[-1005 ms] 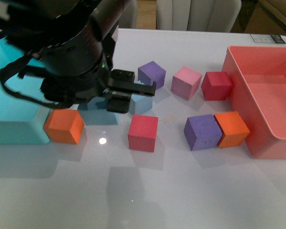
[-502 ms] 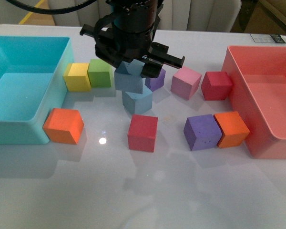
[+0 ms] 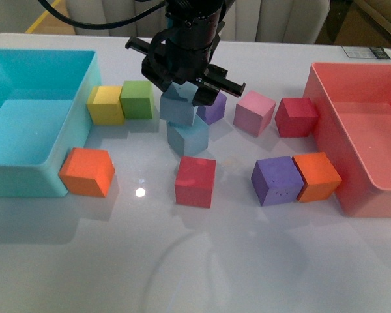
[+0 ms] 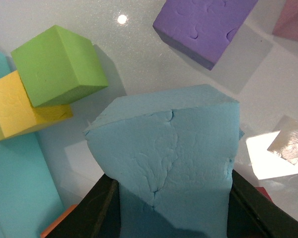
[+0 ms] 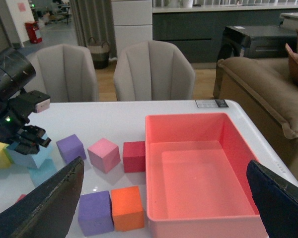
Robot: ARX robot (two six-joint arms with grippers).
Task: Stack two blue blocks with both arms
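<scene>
One blue block (image 3: 178, 107) sits between the fingers of my left gripper (image 3: 184, 93), which is shut on it. It is right over the second blue block (image 3: 189, 138) on the table, shifted a little left and seeming to touch its top. The left wrist view is filled by the held blue block (image 4: 164, 148), with the left gripper (image 4: 171, 213) clamped on both its sides. In the right wrist view both blue blocks (image 5: 27, 154) show at far left under the left arm (image 5: 10, 114). My right gripper (image 5: 164, 198) is open and holds nothing, with the pink bin (image 5: 154, 148) ahead of it.
Yellow (image 3: 105, 104) and green (image 3: 137, 99) cubes stand left of the stack, a purple cube (image 3: 214, 107) right behind it, a red cube (image 3: 195, 181) in front. A turquoise bin (image 3: 26, 177) is at the left, a pink bin (image 3: 326, 111) at the right.
The left arm has swung from close to the camera at the left to the table's middle. It now holds the blue block over the other one. In the last half second it barely shifted.
</scene>
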